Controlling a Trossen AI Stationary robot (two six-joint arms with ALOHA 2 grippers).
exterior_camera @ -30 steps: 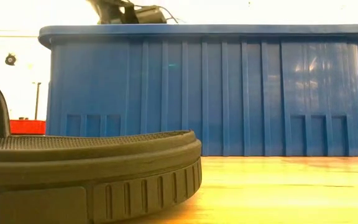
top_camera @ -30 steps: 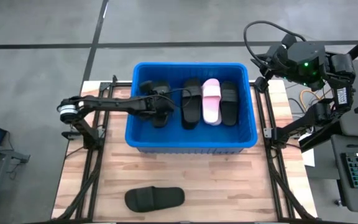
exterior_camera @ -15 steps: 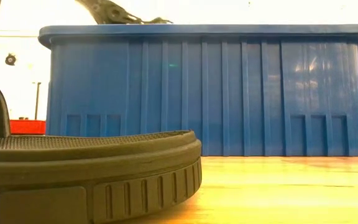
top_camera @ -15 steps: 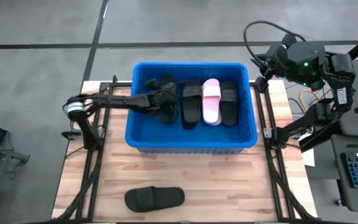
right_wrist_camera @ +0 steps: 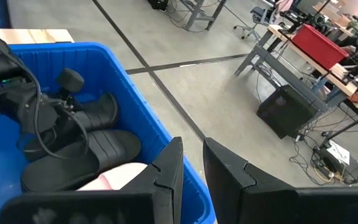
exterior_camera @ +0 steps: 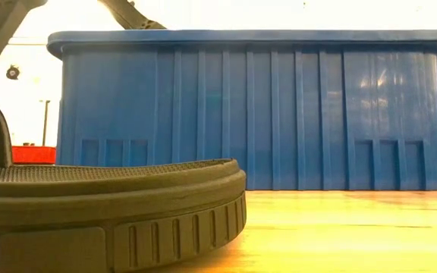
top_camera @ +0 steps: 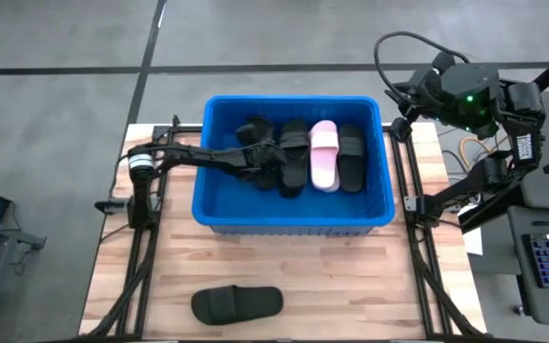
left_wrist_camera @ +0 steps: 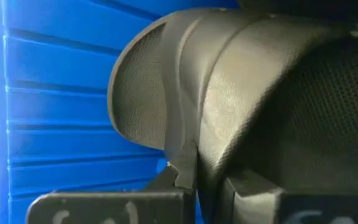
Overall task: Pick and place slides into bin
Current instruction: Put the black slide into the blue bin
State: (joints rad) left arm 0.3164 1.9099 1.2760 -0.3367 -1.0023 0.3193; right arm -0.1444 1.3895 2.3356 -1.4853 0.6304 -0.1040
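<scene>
Inside the bin (top_camera: 219,215), the left end effector (top_camera: 263,157) is clamping a black slide (top_camera: 255,143) beside three others: a black one (top_camera: 294,162), a pink one (top_camera: 324,157) and another black one (top_camera: 351,157). One more black slide (top_camera: 236,304) is lying on the desk (top_camera: 351,286) nearby. Beyond the bin's far right corner, the right end effector (right_wrist_camera: 191,162) is idling, fingers narrowly parted and gripping nothing.

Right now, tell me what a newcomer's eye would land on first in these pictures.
The bright blue bin at the table's middle dominates, with a row of black slides and one pale pink slide lying inside it. The left end effector reaches over the bin's left wall, shut on a black slide. One lone black slide lies on the wooden table in front of the bin; the right end effector waits beyond the bin's right rear corner.
</scene>
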